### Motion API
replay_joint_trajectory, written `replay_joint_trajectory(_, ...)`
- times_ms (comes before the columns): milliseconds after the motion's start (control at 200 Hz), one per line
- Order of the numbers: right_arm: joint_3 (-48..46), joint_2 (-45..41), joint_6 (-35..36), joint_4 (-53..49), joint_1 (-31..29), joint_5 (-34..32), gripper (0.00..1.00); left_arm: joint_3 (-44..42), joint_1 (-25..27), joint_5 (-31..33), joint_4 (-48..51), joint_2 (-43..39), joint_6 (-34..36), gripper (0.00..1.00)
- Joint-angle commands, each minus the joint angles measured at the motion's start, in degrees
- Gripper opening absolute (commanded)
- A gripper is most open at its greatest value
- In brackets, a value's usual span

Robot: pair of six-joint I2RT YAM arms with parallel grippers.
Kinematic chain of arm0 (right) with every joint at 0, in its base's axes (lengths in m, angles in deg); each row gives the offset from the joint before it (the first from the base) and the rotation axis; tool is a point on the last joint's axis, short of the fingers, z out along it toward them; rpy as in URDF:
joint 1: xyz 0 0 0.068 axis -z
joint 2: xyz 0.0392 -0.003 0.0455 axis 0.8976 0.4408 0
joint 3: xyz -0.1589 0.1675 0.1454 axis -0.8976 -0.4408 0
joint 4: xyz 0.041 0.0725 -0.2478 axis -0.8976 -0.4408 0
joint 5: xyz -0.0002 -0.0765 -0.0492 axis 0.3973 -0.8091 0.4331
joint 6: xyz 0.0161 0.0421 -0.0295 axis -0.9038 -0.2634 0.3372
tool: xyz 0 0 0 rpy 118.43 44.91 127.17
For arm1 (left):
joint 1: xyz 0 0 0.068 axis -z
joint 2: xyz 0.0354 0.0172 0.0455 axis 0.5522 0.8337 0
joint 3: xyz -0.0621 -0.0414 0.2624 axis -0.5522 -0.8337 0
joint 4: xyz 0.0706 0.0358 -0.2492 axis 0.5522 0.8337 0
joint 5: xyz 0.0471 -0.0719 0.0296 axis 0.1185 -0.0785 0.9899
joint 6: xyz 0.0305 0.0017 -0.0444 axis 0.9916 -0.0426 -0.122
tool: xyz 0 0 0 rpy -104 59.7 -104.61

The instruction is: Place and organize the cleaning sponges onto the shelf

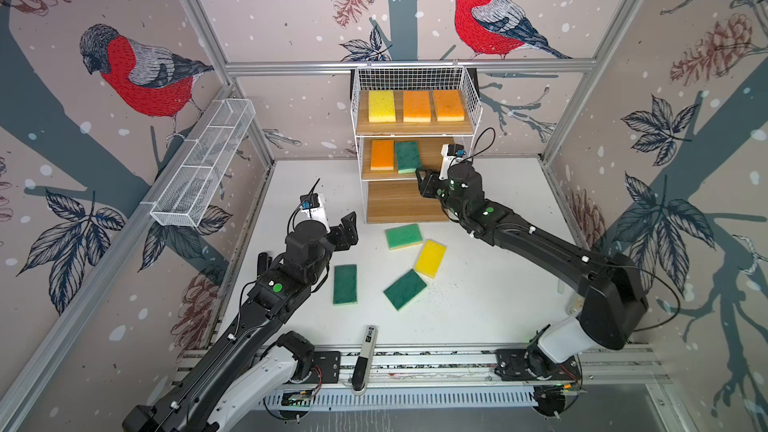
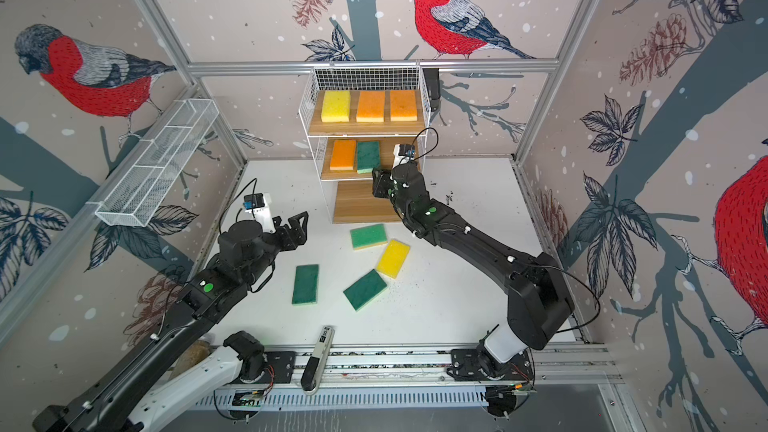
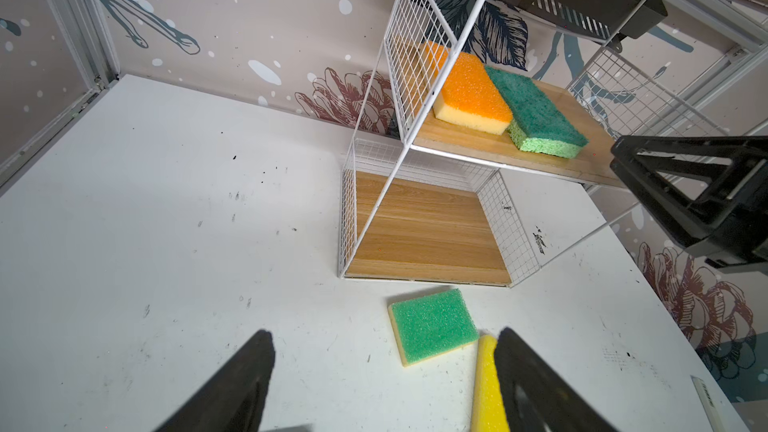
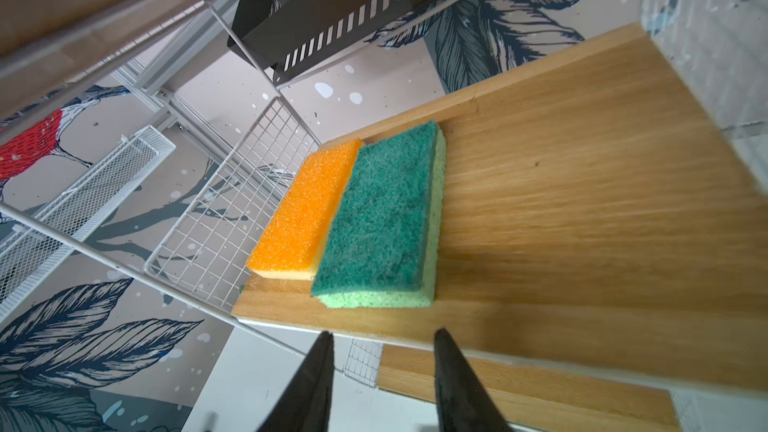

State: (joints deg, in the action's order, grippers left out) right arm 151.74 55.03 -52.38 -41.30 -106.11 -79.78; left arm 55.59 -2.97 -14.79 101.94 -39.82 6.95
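Gripper at right (image 4: 384, 334) stands half open, empty.

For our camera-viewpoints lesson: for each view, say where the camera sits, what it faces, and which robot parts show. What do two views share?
Top views: high above the front rail, facing down at the shelf; both arms, left gripper and right gripper show.
Left wrist: behind the left gripper's open fingers, facing the shelf's lower boards.
Right wrist: behind the right gripper's open fingers, facing the middle board.
Shared by both wrist views: the orange sponge beside the dark green sponge.
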Motion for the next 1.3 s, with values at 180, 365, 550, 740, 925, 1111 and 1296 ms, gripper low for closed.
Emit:
replay_joint_trajectory(180,0.39,0.69,2.04,1.32,0.69,-3.02,0.45,0.02,-0.21,-0.76,-2.28,-0.8,0.26,0.83)
replay_joint_trajectory(365,2.07,2.24,2.35,1.13,1.3,-2.67,0.46,0.17,-0.23,-0.7,-2.32,-0.81,0.33,0.83)
replay_joint_trajectory(550,2.91,3.31,1.86,1.35,1.83,-1.75,0.46,0.08,-0.4,-0.93,-2.44,-0.7,0.33,0.84)
replay_joint_trajectory(740,4.26,5.06,1.23,1.82,2.17,-0.01,0.46,-0.06,-0.73,-1.07,-2.59,-0.64,0.26,0.84)
replay_joint_trajectory(925,5.71,6.66,0.53,1.95,2.18,1.04,0.46,-0.21,-0.88,-1.07,-2.48,-0.9,0.18,0.83)
replay_joint_trajectory(1111,6.51,7.66,0.17,1.76,2.36,1.02,0.46,-0.3,-0.97,-0.94,-2.18,-1.16,0.12,0.83)
replay_joint_trajectory(1296,7.98,8.57,-0.57,0.35,2.71,1.06,0.44,-0.33,-1.0,-0.94,-2.04,-1.12,0.09,0.84)
